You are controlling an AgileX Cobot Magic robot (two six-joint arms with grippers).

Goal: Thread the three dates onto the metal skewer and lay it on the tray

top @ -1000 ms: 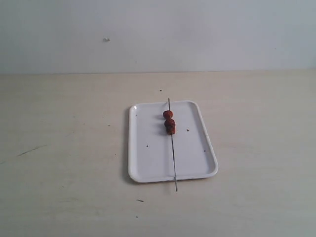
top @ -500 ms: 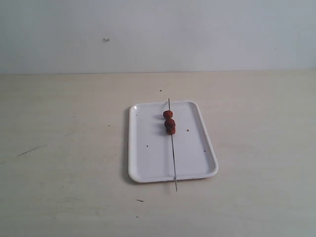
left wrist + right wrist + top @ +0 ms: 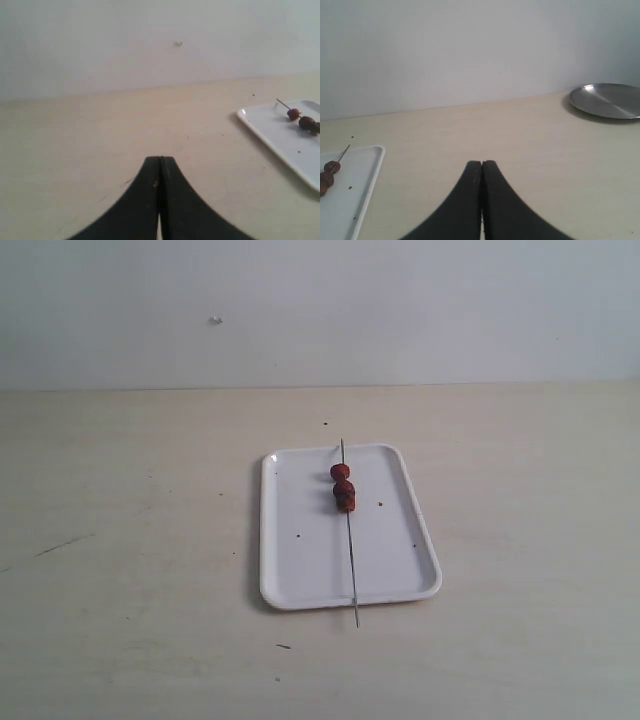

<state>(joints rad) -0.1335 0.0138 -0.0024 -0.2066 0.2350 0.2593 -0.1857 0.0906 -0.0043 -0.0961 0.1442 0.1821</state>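
The white tray (image 3: 310,560) lies mid-table in the exterior view. Along its length rests the thin metal skewer (image 3: 351,550), its ends reaching just past the far and near rims. Dark red dates (image 3: 343,487) sit threaded on the skewer's far part, bunched close together. Neither arm appears in the exterior view. My left gripper (image 3: 160,159) is shut and empty over bare table, with the tray (image 3: 272,135) and dates (image 3: 302,120) off to one side. My right gripper (image 3: 482,163) is also shut and empty, well away from the tray (image 3: 367,187) and its dates (image 3: 329,172).
A round silver metal plate (image 3: 606,100) sits on the table by the wall in the right wrist view. The beige tabletop (image 3: 130,540) carries small dark specks and scuffs. A pale wall (image 3: 320,310) backs the table.
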